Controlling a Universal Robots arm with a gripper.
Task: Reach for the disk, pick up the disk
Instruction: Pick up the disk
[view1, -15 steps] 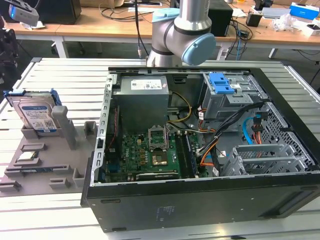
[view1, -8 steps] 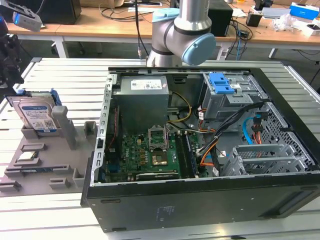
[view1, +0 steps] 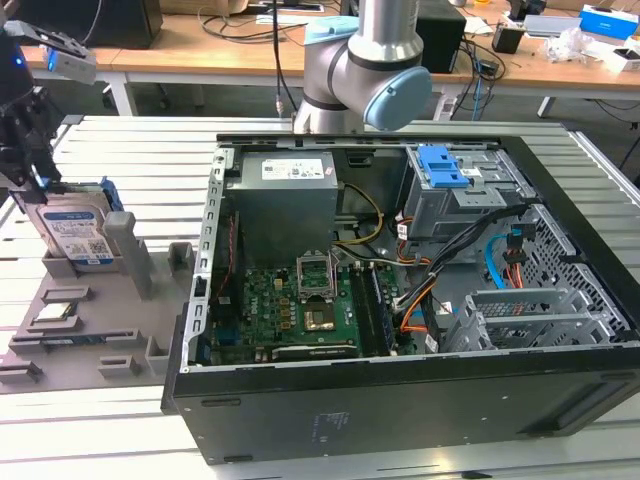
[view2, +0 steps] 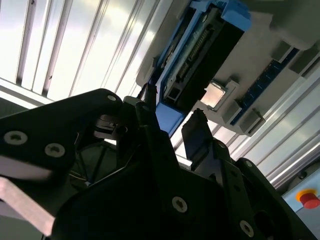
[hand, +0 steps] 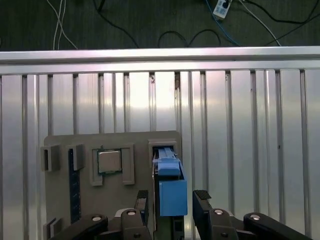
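Slatted desk (view1: 120, 140) carries open computer case (view1: 400, 400) and grey holder (view1: 90, 320). Disk (view1: 78, 235) stands on edge in holder slot, slightly tilted, label face showing in exterior view; long axis unclear. Gripper (hand: 173, 199) is above holder, jaws open, straddling disk's blue bracket (hand: 169, 167) without clamping it. Processor chip (hand: 109, 161) sits in holder pocket.

Disk (view1: 75, 238): flat silver drive with a white-and-blue label on its broad face and a blue plastic bracket (hand: 173, 194) along its upper edge. It stands upright on edge in a slot of the grey fixture plate (view1: 110, 325), at the exterior view's left.
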